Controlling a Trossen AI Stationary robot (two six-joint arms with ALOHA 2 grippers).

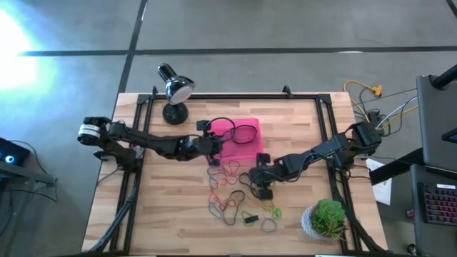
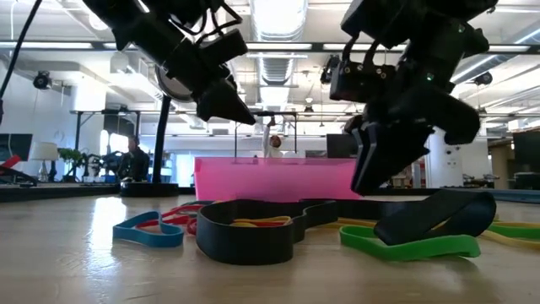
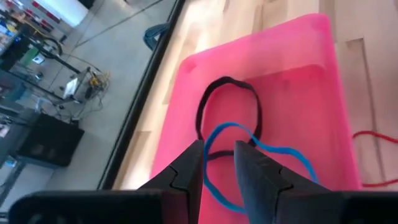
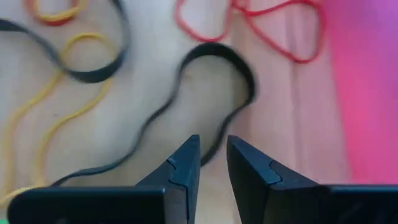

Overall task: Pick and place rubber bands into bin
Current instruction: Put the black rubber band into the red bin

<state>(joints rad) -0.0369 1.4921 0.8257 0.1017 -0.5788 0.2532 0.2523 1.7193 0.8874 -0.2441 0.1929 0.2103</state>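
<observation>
The pink bin [image 1: 246, 146] sits near the middle of the butcher-block table [image 1: 171, 214], a little toward the far edge, its long side running roughly across the table from the left arm's side to the right arm's. A large black loop [image 1: 243, 133] lies in it, draped against the far wall, and in the left wrist view a thin blue band [image 3: 273, 152] lies across the tray's floor beside that black one.

The left gripper [image 1: 212, 145] hangs at the bin's left end, over its rim. Its fingers [image 3: 189, 171] stand a narrow gap apart, with nothing pinched between them as far as I can see; the blue band passes beneath the tips.

The loose rubber bands [image 1: 232, 189] lie scattered on the wood just in front of the bin, red, black, yellow and green ones tangled near each other.

The right gripper [image 1: 260, 187] is down among them, just off the bin's near right corner. Its fingers [image 4: 183, 168] are slightly parted too, poised over a long wavy black band [image 4: 205, 81] without clamping it.

A desk lamp [image 1: 173, 89] stands at the far left, a potted plant [image 1: 327, 218] at the near right.
</observation>
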